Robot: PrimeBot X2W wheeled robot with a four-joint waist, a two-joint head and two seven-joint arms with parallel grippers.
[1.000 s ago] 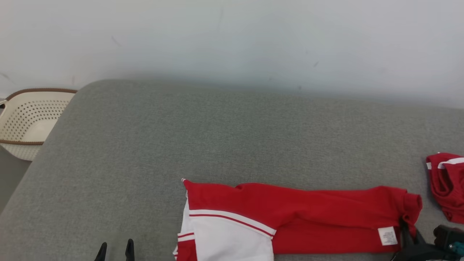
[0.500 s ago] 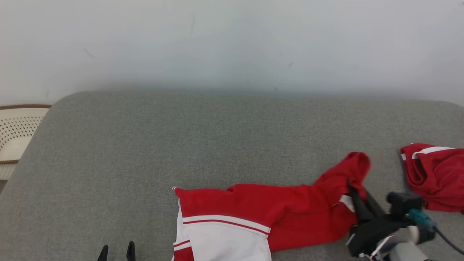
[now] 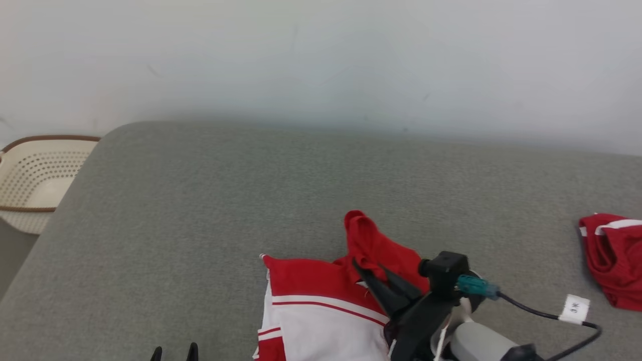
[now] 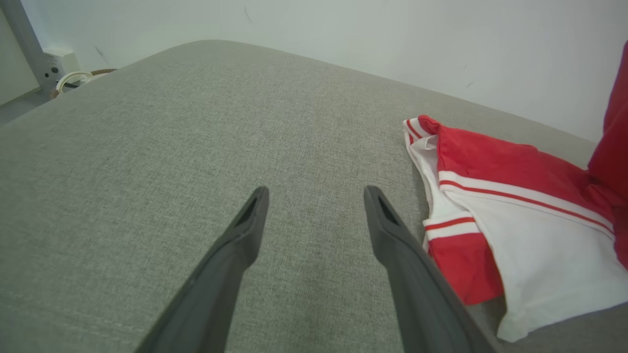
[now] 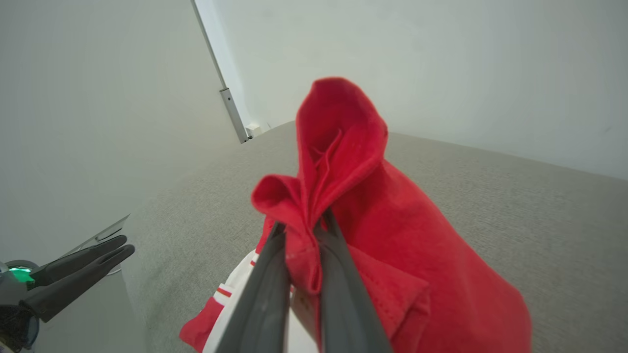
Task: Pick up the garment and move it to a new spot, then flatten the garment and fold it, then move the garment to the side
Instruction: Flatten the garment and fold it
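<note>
Right gripper (image 5: 303, 223): fingers pressed together on a bunched red fold of the garment (image 3: 321, 321). The pinched cloth stands up above the fingertips in a loose peak, clear of the grey upholstered surface (image 3: 210, 210).

Garment: red and white sports top at the near edge of the surface, about mid-width in the head view. Its left part lies flat, showing a red band, a white panel with a thin red stripe and a striped cuff. Its right part is gathered and held over the flat part.

Left gripper (image 4: 315, 193): fingers spread apart with nothing between them, over bare surface just left of the garment's cuff and not touching the garment.

Other items: a second red garment (image 3: 609, 255) with white trim lies crumpled at the right edge, well apart from the first. A cream perforated basket (image 3: 35, 170) with a brown rim stands beyond the surface's left end. A black cable with a white tag (image 3: 574, 308) trails from the right wrist
</note>
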